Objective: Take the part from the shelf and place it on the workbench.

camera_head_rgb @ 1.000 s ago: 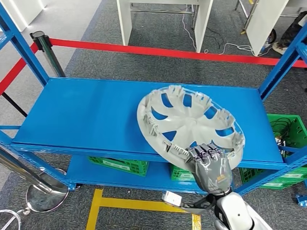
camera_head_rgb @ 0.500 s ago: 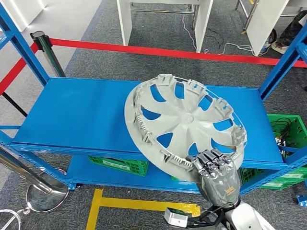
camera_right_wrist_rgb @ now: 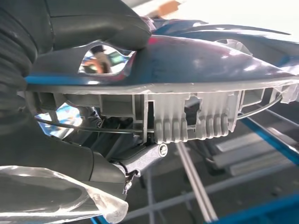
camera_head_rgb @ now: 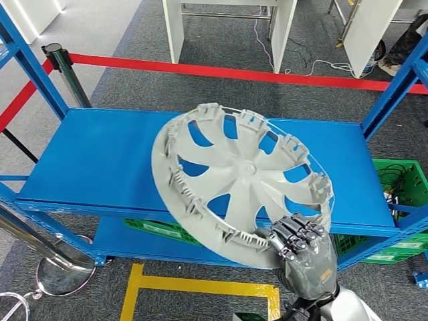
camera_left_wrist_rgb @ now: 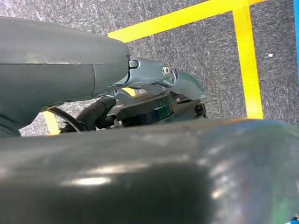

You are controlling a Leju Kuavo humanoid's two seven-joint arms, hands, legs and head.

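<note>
Right hand (camera_head_rgb: 303, 251) is gripping the near rim of the grey wheel cover (camera_head_rgb: 242, 180), fingers (camera_head_rgb: 297, 231) curling over the edge, thumb (camera_right_wrist_rgb: 102, 18) pressing the opposite face. Cover is tilting, far edge raised, hanging over the front of the blue shelf (camera_head_rgb: 101, 160); contact with the shelf cannot be told. Green crates (camera_head_rgb: 166, 231) are sitting on the lower level. Red barrier tape (camera_head_rgb: 242, 72) is running across the grey carpet behind. Left hand (camera_left_wrist_rgb: 159, 79): open or closed, cannot tell; yellow floor tape (camera_left_wrist_rgb: 246, 60) is lying beyond it.
</note>
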